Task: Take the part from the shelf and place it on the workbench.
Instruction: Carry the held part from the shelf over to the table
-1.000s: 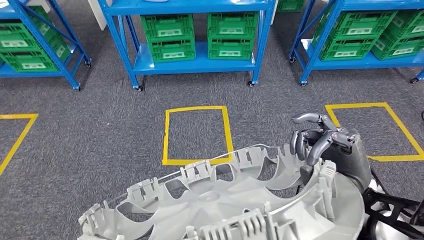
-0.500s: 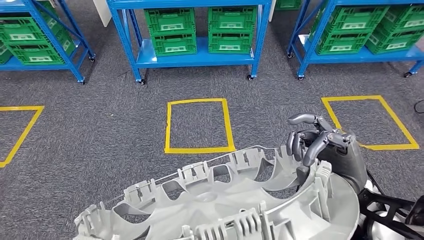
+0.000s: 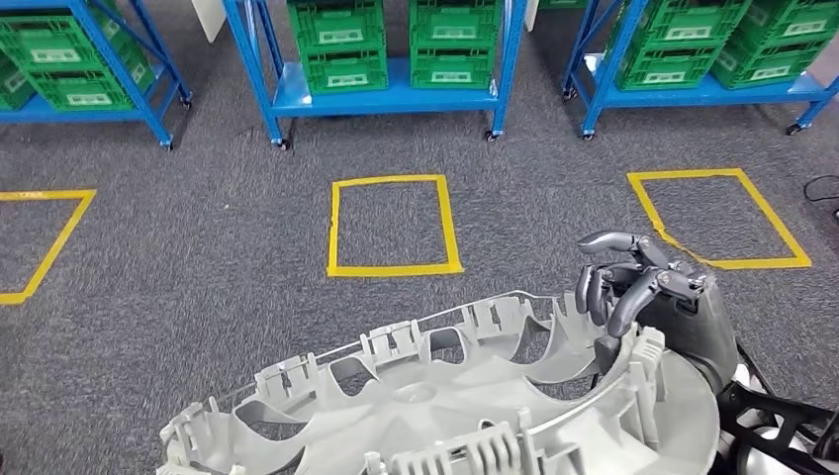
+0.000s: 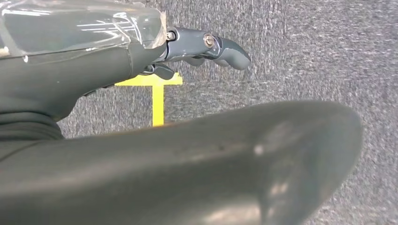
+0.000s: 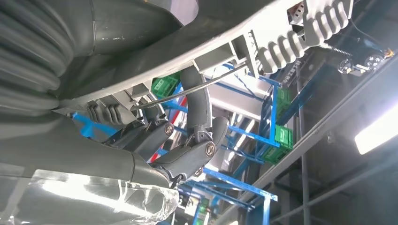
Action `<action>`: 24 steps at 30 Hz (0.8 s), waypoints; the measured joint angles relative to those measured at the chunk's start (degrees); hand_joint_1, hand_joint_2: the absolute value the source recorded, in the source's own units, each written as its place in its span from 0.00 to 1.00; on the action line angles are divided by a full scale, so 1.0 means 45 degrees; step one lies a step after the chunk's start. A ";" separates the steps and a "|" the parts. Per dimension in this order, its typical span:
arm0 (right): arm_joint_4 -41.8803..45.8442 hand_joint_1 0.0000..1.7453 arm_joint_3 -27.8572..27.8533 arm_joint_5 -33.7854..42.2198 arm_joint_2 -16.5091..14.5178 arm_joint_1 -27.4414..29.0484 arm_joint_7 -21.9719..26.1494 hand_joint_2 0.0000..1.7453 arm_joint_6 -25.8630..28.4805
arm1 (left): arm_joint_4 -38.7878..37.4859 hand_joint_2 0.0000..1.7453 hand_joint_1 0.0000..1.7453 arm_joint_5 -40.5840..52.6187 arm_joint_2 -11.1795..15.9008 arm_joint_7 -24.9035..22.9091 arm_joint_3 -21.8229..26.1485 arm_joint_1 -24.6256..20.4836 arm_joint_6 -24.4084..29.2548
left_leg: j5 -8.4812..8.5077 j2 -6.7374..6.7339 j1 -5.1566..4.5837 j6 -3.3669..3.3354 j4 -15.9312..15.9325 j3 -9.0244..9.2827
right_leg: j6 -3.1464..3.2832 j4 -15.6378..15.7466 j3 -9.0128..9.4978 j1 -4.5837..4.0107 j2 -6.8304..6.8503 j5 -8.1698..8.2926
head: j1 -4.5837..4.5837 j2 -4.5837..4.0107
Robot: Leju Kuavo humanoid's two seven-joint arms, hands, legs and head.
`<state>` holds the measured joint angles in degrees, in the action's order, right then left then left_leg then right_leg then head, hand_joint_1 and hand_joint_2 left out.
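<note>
The right hand (image 3: 648,297) hooks its dark fingers (image 3: 633,297) over the raised rim of the part (image 3: 445,406), a large grey plastic wheel cover carried flat and low in front of the body; the right wrist view shows those fingers (image 5: 197,117) curled round the rim's ribbed edge and its wire ring, so this hand is grasping the part, likely because the rim is the only edge thin enough to hook. The left hand (image 4: 206,44) appears in its wrist view with fingers stretched out over the carpet and a broad grey surface close before the lens; whether it bears the part from below I cannot tell. The part is off the shelf and held in the air, its clip side up, probably kept level so it does not slide from a one-sided hold. Beyond it lie grey carpet (image 3: 198,267), yellow taped rectangles (image 3: 394,226), and blue racks (image 3: 386,94) loaded with green crates (image 3: 336,45). The workbench remains to be reached, so the carry is under way.
</note>
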<state>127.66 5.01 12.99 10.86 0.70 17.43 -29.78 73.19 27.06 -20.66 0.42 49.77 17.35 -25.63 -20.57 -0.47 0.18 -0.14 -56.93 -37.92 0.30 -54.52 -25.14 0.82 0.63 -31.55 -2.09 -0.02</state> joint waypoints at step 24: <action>0.0138 1.00 -0.0011 -0.1205 0.0164 -0.0550 0.0039 1.00 -0.0138 | -0.0403 0.00 0.00 -0.0108 -0.0023 0.0488 0.0522 -0.0338 -0.0066 | -0.0860 0.0857 -0.0042 -0.0521 0.0369 0.1295 | -0.0545 -0.2092 -0.1686 0.0128 -0.0287 0.0044 | -0.0077 0.0000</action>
<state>128.28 4.96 7.57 11.60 -1.78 17.61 -30.40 71.37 26.58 -20.76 2.62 52.12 15.83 -25.93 -24.44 3.39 -0.01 -2.48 -55.26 -32.09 -2.15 -63.94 -32.72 1.40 -0.66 -31.35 -2.44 -0.02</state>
